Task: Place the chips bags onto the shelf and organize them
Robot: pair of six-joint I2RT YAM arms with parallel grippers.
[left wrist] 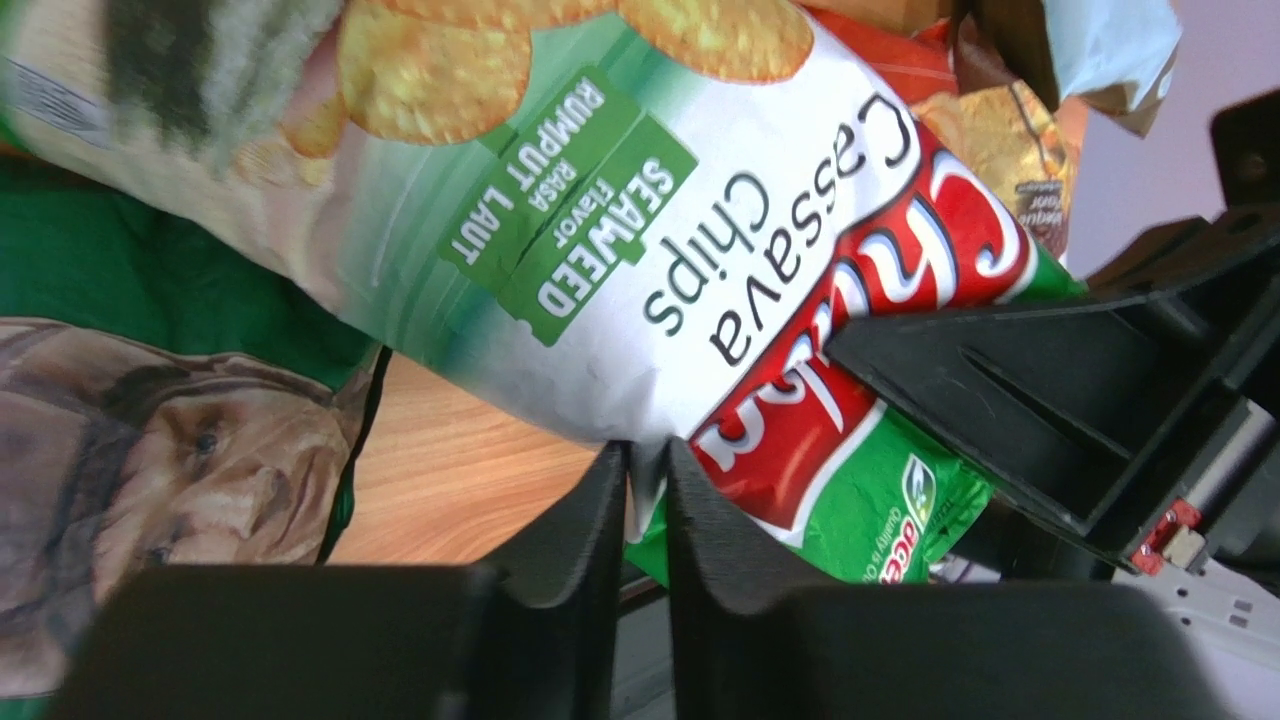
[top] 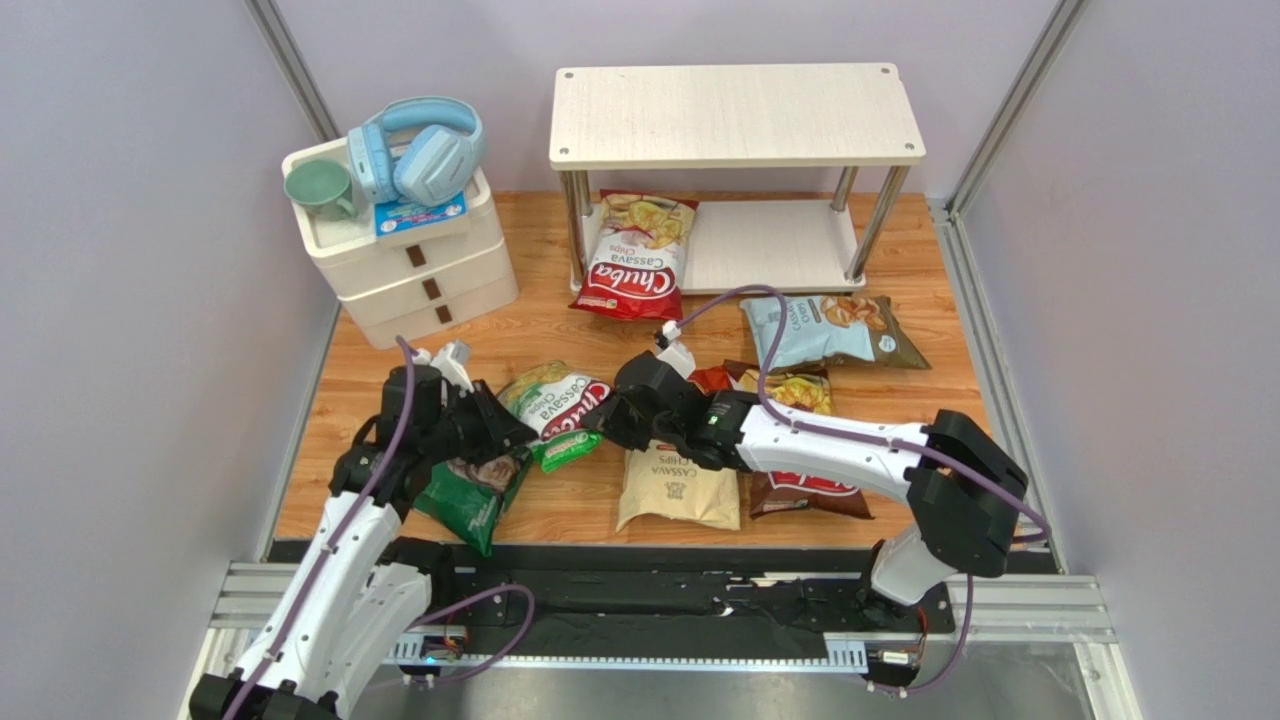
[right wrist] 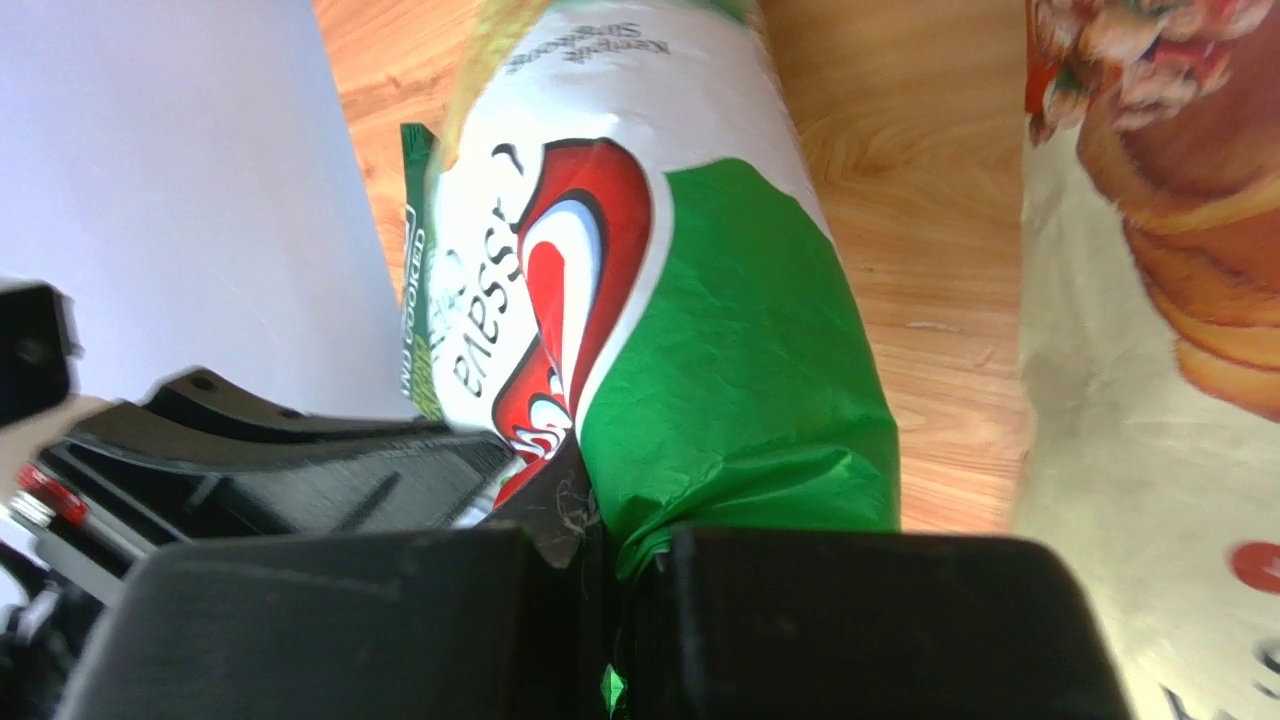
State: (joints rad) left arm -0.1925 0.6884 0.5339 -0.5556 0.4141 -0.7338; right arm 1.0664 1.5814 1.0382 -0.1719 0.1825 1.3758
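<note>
From above, your left gripper (top: 504, 428) and right gripper (top: 624, 423) meet at the green bag (top: 559, 408), which is well short of the shelf (top: 733, 113) at the far edge. They cover its left and right edges. Your right arm (top: 842, 438) hides most of the brown bag (top: 812, 488). The red bag (top: 639, 255), marked "Chuba", lies at the shelf's left front with its far end under the top board.

In the left wrist view, your fingers (left wrist: 579, 540) are pinched nearly together on the green bag's edge. You can read "Cassava Chips", "SEAWEED Flavor" and "RASA RUMPUT LAUT". The right gripper blocks part of the red brand name. The dark green bag (left wrist: 166, 450) with the man's face is cut off at the left.

In the right wrist view, the jaws are clamped on the green bag's edge. Only "assava" reads clearly, and the smaller print is blurred.
</note>
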